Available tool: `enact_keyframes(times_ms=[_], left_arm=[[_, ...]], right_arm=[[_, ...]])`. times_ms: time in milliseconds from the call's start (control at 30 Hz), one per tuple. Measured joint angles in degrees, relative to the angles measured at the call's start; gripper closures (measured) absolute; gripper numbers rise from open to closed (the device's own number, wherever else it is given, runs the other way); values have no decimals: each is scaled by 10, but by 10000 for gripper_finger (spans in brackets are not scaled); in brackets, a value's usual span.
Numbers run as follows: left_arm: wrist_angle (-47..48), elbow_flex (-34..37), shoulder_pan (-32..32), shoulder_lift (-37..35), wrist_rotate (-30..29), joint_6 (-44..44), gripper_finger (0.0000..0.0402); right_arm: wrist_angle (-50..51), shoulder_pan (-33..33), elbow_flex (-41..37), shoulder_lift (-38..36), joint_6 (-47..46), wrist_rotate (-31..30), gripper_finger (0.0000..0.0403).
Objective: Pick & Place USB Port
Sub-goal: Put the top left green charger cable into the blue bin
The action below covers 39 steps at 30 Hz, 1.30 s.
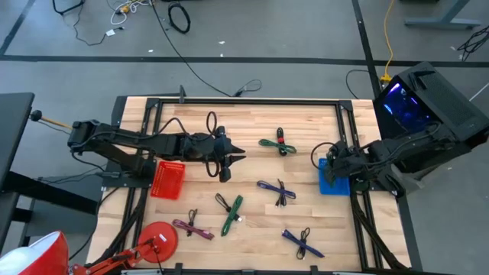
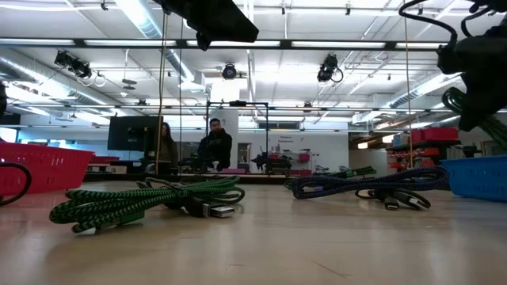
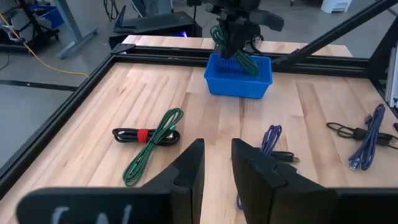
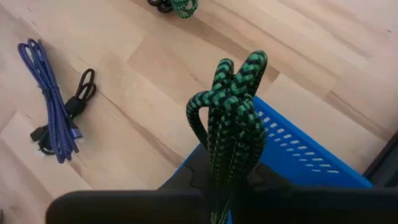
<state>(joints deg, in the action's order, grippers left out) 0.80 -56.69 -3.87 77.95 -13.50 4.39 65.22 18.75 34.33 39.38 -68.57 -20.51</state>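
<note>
A green-and-black braided USB cable (image 4: 231,118) is clenched in the right gripper (image 4: 233,180) directly over the blue basket (image 4: 298,158), for dropping in. The left gripper (image 3: 216,163), jaws apart and empty, waits well away from the basket.

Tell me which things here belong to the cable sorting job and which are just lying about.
Part of the job:
- green cable held in the right gripper over the blue basket
- red basket
- loose cables on the table, e.g. green one, blue one
- left gripper, waiting mid-table

Just lying about:
- red lamp
- floor cords
</note>
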Motion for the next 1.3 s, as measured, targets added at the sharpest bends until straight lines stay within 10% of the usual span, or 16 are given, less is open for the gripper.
enact_keyframes(times_ms=[1067, 1300], left_arm=[[4, 0, 0, 0, 2, 25, 317], [4, 0, 0, 0, 2, 25, 317]], right_arm=[[-126, 9, -94, 3, -10, 4, 384], [-127, 9, -96, 3, 5, -1, 294]])
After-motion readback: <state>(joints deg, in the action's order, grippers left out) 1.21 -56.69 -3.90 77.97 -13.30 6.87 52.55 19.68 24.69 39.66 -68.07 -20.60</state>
